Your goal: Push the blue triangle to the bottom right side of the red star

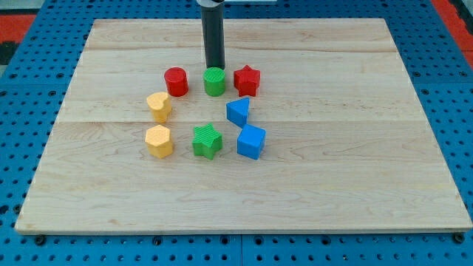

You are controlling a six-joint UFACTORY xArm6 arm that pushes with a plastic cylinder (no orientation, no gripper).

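Observation:
The blue triangle (pixel 238 111) sits on the wooden board just below and slightly left of the red star (pixel 247 80). My tip (pixel 214 68) comes down from the view's top and stands right behind the green cylinder (pixel 214 81), to the left of the red star and up-left of the blue triangle. It touches neither the triangle nor the star.
A red cylinder (pixel 176 81) lies left of the green cylinder. A yellow heart (pixel 159 106) and a yellow hexagon (pixel 159 140) lie at the left. A green star (pixel 208 141) and a blue cube (pixel 251 141) lie below the triangle. The wooden board (pixel 355 148) rests on a blue pegboard.

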